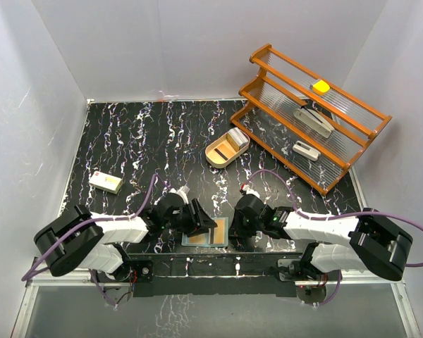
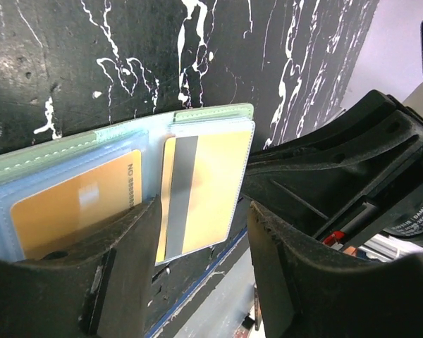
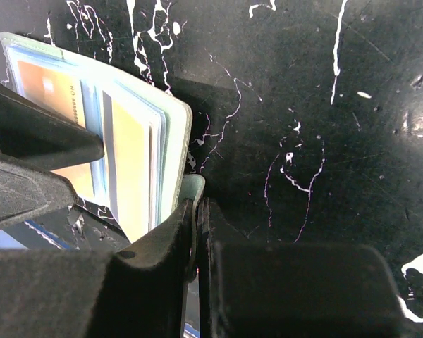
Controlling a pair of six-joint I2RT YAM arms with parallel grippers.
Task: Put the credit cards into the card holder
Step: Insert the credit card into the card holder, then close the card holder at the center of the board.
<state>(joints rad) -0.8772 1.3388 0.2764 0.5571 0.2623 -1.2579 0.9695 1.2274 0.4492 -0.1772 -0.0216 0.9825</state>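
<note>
The teal-green card holder point(image 1: 206, 233) lies open at the table's front edge between my two grippers. In the left wrist view the card holder point(image 2: 211, 113) shows an orange-tan credit card point(image 2: 77, 208) seated in its left pale blue pocket. A second card point(image 2: 208, 190) with a grey stripe sits in the right pocket. My left gripper point(image 2: 201, 274) is open, its jaws either side of that card's lower end. My right gripper point(image 3: 197, 211) is shut on the holder's small snap tab point(image 3: 192, 186). Both cards also show in the right wrist view point(image 3: 130, 169).
An oval tan wooden tray point(image 1: 227, 148) holding a card stands behind the middle. An orange slatted rack point(image 1: 310, 116) with a yellow item point(image 1: 321, 86) and grey-white items fills the back right. A small white box point(image 1: 106, 182) lies at the left. The table's front edge is right below the holder.
</note>
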